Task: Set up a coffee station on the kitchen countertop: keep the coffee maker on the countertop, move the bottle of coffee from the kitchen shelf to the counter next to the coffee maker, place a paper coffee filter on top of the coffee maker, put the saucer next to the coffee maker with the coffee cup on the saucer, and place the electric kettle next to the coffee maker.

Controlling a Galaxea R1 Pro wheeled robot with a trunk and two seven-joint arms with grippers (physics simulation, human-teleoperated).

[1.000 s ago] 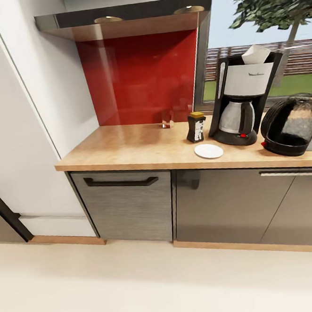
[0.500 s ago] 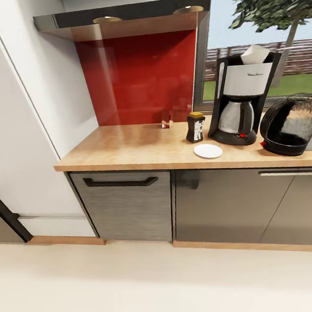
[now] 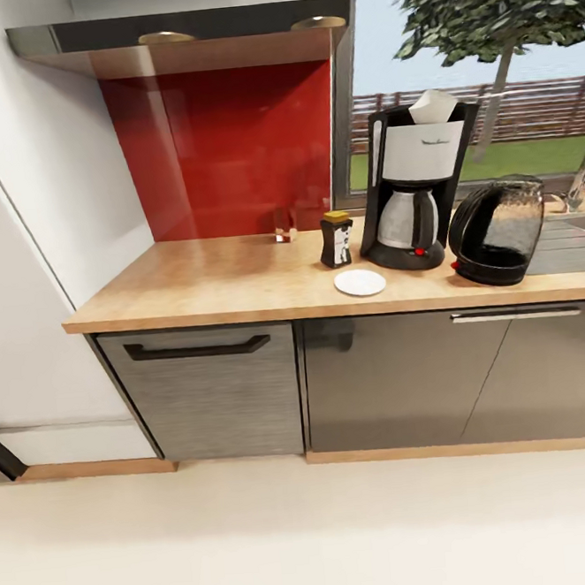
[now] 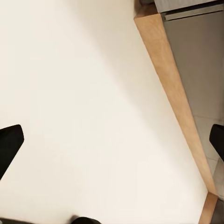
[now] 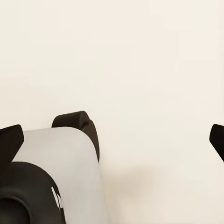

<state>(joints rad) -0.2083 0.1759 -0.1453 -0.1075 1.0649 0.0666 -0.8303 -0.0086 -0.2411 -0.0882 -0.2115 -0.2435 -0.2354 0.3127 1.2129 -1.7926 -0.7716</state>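
On the wooden countertop [image 3: 212, 286] stands the black and silver coffee maker [image 3: 412, 193] with a white paper filter [image 3: 433, 105] sticking out of its top. Left of it is the dark bottle of coffee [image 3: 336, 239] with a yellow lid. The white saucer [image 3: 360, 282] lies bare in front of the bottle. The black electric kettle [image 3: 497, 230] sits right of the coffee maker. A small clear, cup-like object [image 3: 284, 227] stands by the red backsplash. My left gripper [image 4: 112, 144] hangs open over the floor beside the cabinet plinth. Over bare floor my right gripper [image 5: 112, 140] is also open.
A range hood [image 3: 181, 36] hangs over the counter's left part. A tall white cabinet [image 3: 24, 263] borders the counter on the left. A sink and faucet [image 3: 584, 183] lie at the far right. Grey cabinet fronts [image 3: 407, 380] stand below. My own base [image 5: 51, 177] appears in the right wrist view.
The whole head picture has slid left, so the camera moved; the sink's faucet has come into view at the right. The things on the counter kept their places.
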